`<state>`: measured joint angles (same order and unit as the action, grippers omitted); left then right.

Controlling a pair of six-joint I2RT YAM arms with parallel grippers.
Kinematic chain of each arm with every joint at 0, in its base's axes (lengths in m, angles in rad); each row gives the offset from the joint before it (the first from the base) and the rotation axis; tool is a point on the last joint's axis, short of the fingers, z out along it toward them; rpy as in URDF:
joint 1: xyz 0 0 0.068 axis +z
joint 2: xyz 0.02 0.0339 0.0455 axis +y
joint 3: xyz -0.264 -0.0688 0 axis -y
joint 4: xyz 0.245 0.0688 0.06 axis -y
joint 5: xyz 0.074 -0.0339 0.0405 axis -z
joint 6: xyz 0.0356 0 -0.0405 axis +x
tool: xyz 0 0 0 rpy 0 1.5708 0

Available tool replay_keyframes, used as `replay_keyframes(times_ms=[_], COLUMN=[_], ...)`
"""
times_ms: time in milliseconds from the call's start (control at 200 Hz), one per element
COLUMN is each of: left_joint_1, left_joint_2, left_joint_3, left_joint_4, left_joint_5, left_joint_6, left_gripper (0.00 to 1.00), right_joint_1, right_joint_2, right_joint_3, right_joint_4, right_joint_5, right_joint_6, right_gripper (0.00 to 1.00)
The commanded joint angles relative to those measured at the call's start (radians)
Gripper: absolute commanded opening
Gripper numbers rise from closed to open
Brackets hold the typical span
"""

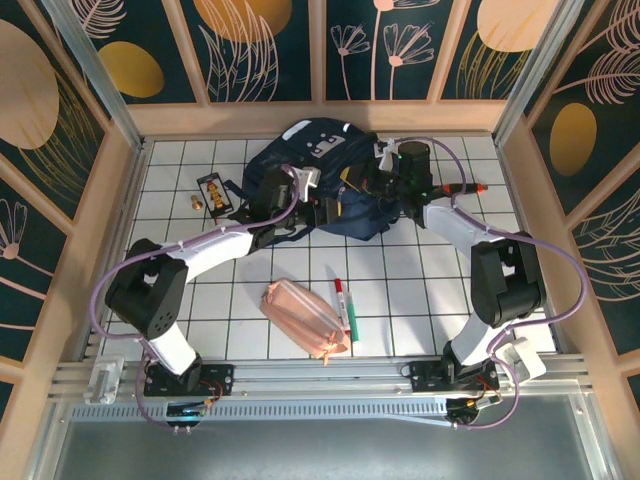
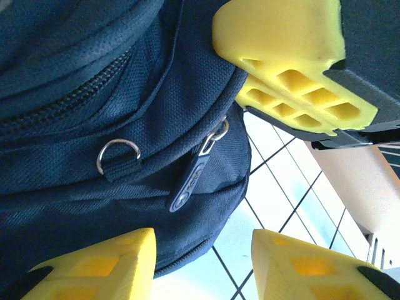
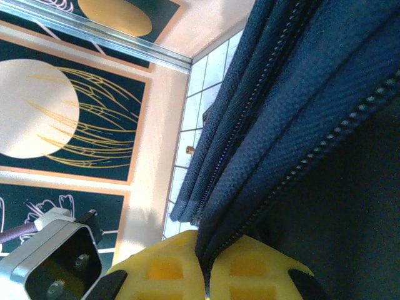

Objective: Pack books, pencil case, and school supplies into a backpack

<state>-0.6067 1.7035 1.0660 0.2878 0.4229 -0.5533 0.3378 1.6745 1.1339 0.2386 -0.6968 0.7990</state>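
Note:
The dark navy backpack (image 1: pixel 325 165) lies at the back middle of the table. My right gripper (image 3: pixel 206 275) is shut on a zipped fabric edge of the backpack (image 3: pixel 300 94); from above it (image 1: pixel 368 187) sits at the bag's right side. My left gripper (image 2: pixel 203 265) is open, its yellow fingers (image 2: pixel 112 262) on either side of a lower corner of the backpack (image 2: pixel 94 94), below a zipper pull (image 2: pixel 190 178); from above it (image 1: pixel 322 212) is at the bag's near edge. The pink pencil case (image 1: pixel 305 318) and the marker pen (image 1: pixel 345 305) lie on the near tiles. The books are out of view.
A small black card with orange pieces (image 1: pixel 213 192) lies left of the bag. A red-and-black handled tool (image 1: pixel 465 188) lies to its right. Wooden walls (image 1: pixel 110 230) enclose the white tiled table (image 1: pixel 420 290). The right gripper's yellow fingers (image 2: pixel 281 56) hang close beside the left gripper.

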Motion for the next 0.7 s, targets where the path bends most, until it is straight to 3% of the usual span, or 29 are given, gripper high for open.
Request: replay_keyframes(times_ms=[0, 145, 325, 545, 696], left_joint_1=[0.005, 0.004, 0.005, 0.006, 0.006], left_joint_2=[0.004, 0.043, 0.109, 0.103, 0.080], left_joint_3=[-0.002, 0.009, 0.052, 0.031, 0.024], left_joint_4=[0.132, 0.165, 0.138, 0.121, 0.080], left_joint_5=[0.042, 0.014, 0.060, 0.011, -0.089], left_joint_6=[0.053, 0.056, 0.087, 0.110, 0.128], left_gripper=[0.45, 0.50, 0.44, 0.46, 0.62], right_joint_1=[0.012, 0.015, 0.015, 0.015, 0.015], right_joint_2=[0.006, 0.006, 0.010, 0.004, -0.001], right_joint_3=[0.062, 0.067, 0.066, 0.067, 0.070], right_joint_4=[0.030, 0.016, 0.025, 0.032, 0.021], right_joint_5=[-0.018, -0.015, -0.018, -0.026, -0.026], right_joint_6=[0.024, 0.025, 0.037, 0.045, 0.039], right_gripper=[0.00, 0.00, 0.00, 0.00, 0.00])
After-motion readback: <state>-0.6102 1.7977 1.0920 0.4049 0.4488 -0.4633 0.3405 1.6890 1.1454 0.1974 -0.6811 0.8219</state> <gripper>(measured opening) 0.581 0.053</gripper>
